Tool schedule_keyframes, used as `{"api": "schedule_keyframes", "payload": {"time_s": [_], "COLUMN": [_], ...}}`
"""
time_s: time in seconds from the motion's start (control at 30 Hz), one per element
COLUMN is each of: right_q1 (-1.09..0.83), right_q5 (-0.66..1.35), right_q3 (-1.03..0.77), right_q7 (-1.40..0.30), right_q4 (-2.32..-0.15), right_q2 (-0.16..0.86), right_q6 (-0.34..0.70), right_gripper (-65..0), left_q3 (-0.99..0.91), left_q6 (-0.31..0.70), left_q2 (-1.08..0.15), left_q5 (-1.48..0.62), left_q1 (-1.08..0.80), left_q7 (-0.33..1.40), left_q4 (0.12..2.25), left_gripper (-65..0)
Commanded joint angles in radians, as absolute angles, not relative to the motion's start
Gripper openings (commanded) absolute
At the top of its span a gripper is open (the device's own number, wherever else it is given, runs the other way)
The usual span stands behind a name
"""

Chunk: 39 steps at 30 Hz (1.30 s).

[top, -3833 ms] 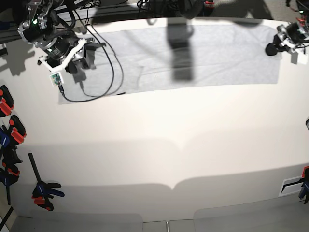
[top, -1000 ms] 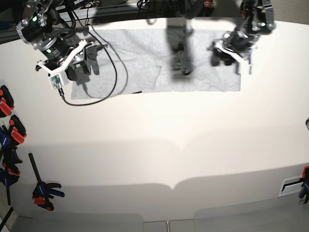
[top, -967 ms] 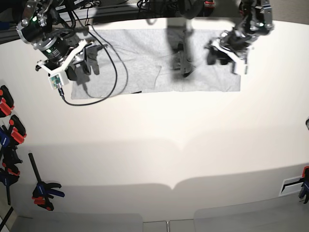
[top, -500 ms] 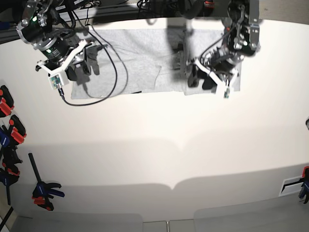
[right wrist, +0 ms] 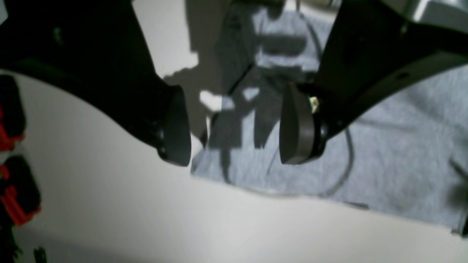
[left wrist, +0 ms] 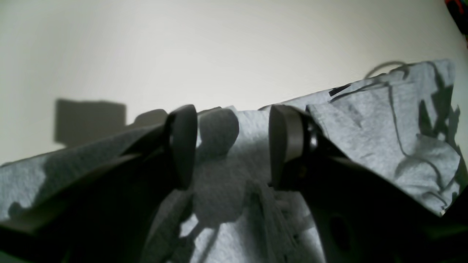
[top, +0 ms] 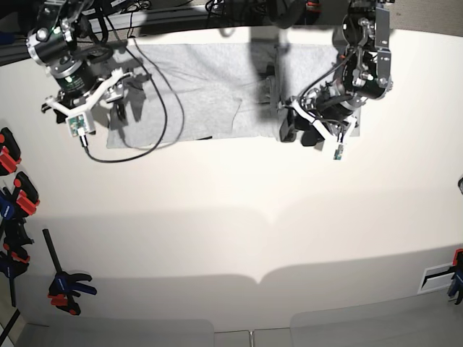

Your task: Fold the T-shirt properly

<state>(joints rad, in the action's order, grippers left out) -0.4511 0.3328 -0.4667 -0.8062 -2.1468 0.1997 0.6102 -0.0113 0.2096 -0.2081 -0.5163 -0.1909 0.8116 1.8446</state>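
The light grey T-shirt (top: 195,87) lies flat along the far side of the white table (top: 239,238), plain side up, creased near its middle. My left gripper (top: 298,131) sits low at the shirt's front edge, right of centre. In the left wrist view its fingers (left wrist: 182,146) stand apart, and grey cloth (left wrist: 384,120) shows in the gap and behind them. My right gripper (top: 119,101) hovers over the shirt's left end. In the right wrist view this gripper (right wrist: 236,126) is wide open above the shirt's edge (right wrist: 384,138), with nothing between its fingers.
A black cable (top: 163,108) from the right arm loops across the shirt's left part, also seen as a thin cable (right wrist: 343,160) in the right wrist view. Orange and black clamps (top: 14,188) line the table's left edge, and another clamp (top: 65,285) lies lower left.
The left arm has swung left and toward the shirt's front edge; the shirt's right end now lies further left than at first. The right gripper has opened wider and turned slightly.
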Motion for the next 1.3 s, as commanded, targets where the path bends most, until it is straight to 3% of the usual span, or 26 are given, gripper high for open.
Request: {"api": "schedule_keyframes", "payload": {"time_s": [0.0, 0.3, 0.53, 0.7, 0.9, 1.07, 1.17, 1.27], "right_q1": [-0.449, -0.418, -0.340, -0.308, -0.308, -0.307, -0.304, -0.297], "right_q5": [0.340, 0.329, 0.423, 0.595, 0.788, 0.823, 0.823, 0.823], "right_q3": [-0.471, -0.471, -0.471, -0.471, -0.471, -0.471, -0.471, -0.471], "right_q7": [-0.777, -0.849, -0.891, -0.970, -1.110, -1.114, -1.111, -1.076], "right_q4": [-2.148, -1.927, -1.699, -1.530, -1.497, -1.497, -1.497, -1.498], "right_q2": [0.210, 0.210, 0.210, 0.210, 0.191, 0.148, 0.141, 0.145], "right_q6": [0.584, 0.426, 0.464, 0.570, 0.660, 0.674, 0.674, 0.673], "right_gripper": [-27.9, -28.1, -28.2, -28.2, -28.2, -28.3, -31.7, -47.6], "left_q3": [-0.011, -0.011, -0.011, -0.011, -0.011, -0.011, -0.011, -0.011], "left_q6": [0.210, 0.210, 0.210, 0.210, 0.210, 0.210, 0.210, 0.210], "left_q2": [-0.211, -0.211, -0.212, -0.212, -0.211, -0.211, -0.212, -0.212], "left_q5": [-0.528, -0.528, -0.528, -0.528, -0.528, -0.528, -0.528, -0.528], "left_q1": [-0.183, -0.183, -0.183, -0.183, -0.183, -0.183, -0.183, -0.183], "left_q7": [0.792, 0.791, 0.792, 0.792, 0.791, 0.792, 0.794, 0.811], "left_q4": [1.860, 1.860, 1.860, 1.860, 1.860, 1.860, 1.860, 1.860], "left_gripper": [-36.0, -36.0, -36.0, -36.0, -36.0, -36.0, -36.0, -36.0]}}
